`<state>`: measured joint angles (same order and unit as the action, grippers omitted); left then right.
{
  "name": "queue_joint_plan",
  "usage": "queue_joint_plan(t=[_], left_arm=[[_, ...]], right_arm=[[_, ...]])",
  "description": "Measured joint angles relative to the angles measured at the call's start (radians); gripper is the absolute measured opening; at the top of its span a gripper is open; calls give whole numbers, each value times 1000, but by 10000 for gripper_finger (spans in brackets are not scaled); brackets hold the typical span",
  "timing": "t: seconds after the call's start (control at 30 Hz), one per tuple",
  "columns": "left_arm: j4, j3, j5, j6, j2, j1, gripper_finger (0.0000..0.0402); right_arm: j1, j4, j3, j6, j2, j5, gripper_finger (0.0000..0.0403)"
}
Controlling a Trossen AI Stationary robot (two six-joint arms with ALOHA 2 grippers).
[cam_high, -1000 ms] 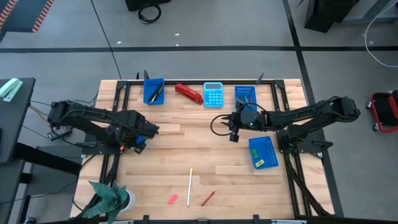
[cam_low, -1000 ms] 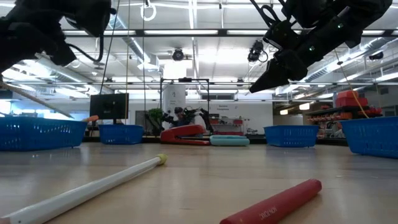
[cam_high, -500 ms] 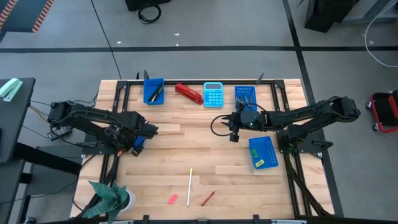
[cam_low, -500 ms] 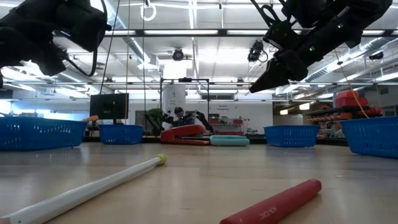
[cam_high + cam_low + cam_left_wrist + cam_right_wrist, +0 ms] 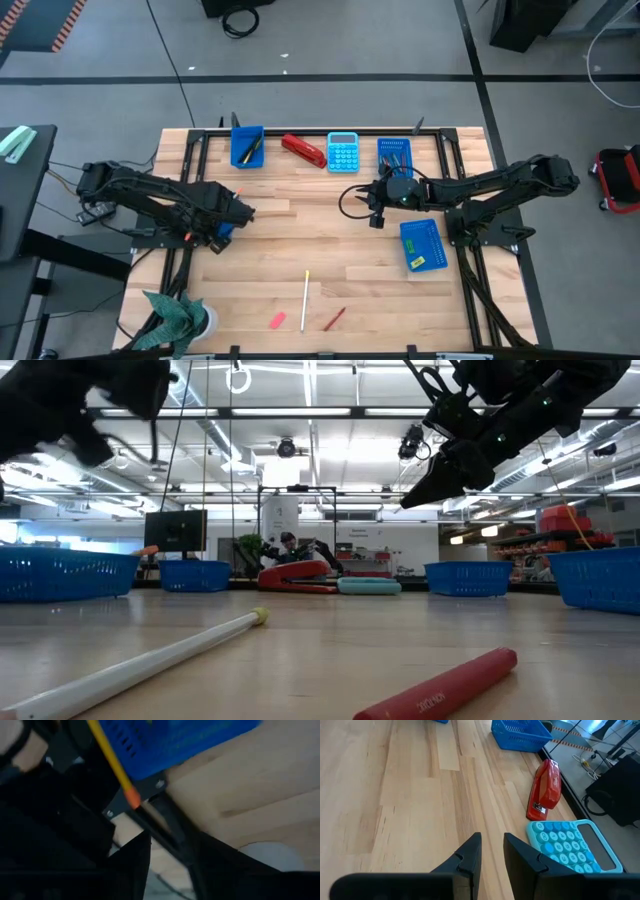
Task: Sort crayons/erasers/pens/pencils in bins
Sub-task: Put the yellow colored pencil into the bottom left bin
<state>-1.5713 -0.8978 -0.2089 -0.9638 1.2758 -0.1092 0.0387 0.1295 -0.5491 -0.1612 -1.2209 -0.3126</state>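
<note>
Nearest the table's front edge, a red crayon [image 5: 334, 319], a pink eraser [image 5: 278, 321] and a white pencil [image 5: 305, 299] are seen lying loose on the wood. Farther back, the left gripper [image 5: 240, 212] is held over the blue bin [image 5: 222, 221] at the left edge, where a yellow pencil [image 5: 111, 757] lies across the bin's wall; its fingers are parted around nothing. The right gripper [image 5: 372, 205] is poised mid-table with fingers slightly apart and empty, near a bin [image 5: 423, 245] holding a yellow eraser [image 5: 417, 263], and the red stapler [image 5: 303, 151], calculator [image 5: 343, 152] and two more bins [image 5: 247, 146] [image 5: 394, 153] are ranged along the back.
</note>
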Motion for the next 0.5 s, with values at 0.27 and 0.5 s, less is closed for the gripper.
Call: queue_joint_plan(t=[0.27, 0.5], left_arm=[[5, -235, 209, -138, 0, -42, 139], [240, -266, 513, -195, 0, -138, 108]], right_arm=[[0, 3, 0, 9, 0, 0, 87], [0, 8, 0, 43, 0, 0, 87]])
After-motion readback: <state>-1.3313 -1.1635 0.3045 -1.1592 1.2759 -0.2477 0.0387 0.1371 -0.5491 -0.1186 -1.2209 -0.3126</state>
